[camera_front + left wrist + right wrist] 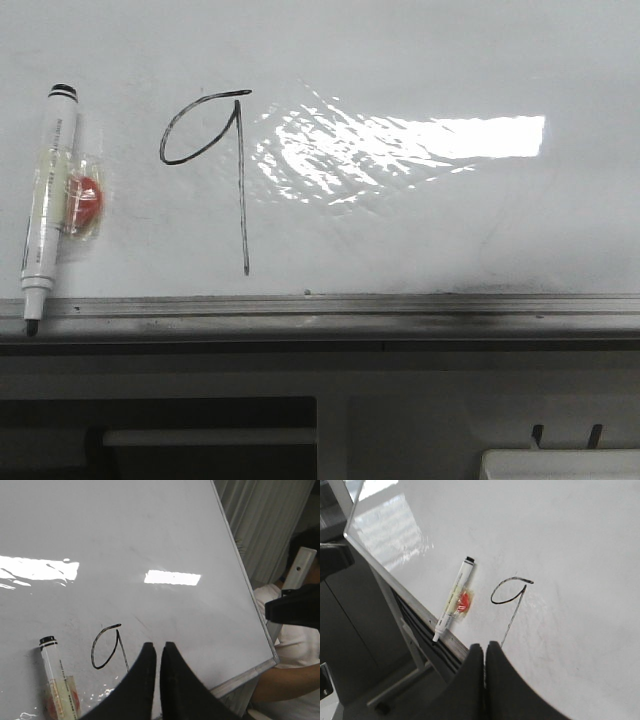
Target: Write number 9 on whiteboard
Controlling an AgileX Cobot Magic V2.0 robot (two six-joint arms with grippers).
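Observation:
A thin black number 9 (243,190) is drawn on the whiteboard (420,60), left of a bright glare. It also shows in the left wrist view (105,647) and the right wrist view (512,592). A white marker pen (48,190) with a black tip hangs on the board at the far left, tip down on the rail, stuck to a red magnet (85,200). My left gripper (158,647) is shut and empty, off the board to the right of the numeral. My right gripper (484,647) is shut and empty, near the foot of the stem. Neither gripper shows in the front view.
The grey metal lower rail (400,310) runs along the board's bottom edge. A person in a white shirt (292,630) stands beyond the board's right edge, next to the other arm's dark body (295,607). The board's stand (405,645) shows below the rail.

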